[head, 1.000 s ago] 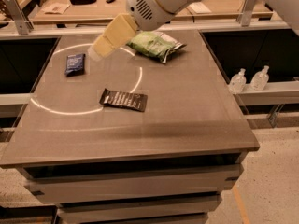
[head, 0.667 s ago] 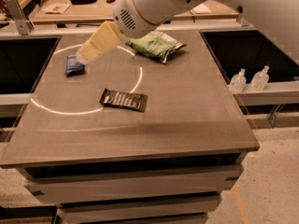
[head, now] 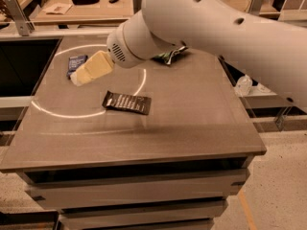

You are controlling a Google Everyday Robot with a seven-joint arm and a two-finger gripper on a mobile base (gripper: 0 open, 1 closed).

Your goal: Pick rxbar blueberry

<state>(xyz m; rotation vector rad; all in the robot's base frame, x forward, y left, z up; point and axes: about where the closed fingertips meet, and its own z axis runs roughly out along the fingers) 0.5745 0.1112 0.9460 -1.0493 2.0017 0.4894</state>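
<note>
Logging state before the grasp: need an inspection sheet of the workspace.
Surface: grey table, flat, with a white arc marking.
Job's things: rxbar blueberry lies flat at far left, partly hidden by the gripper.
Clutter: black-brown bar mid-table; green bag at the back, mostly hidden by the arm.
Grippers: gripper at the rxbar blueberry's near edge; contact cannot be told.
Cables: nothing seen.
Surroundings: bottle low at right; second table behind, with small items.
</note>
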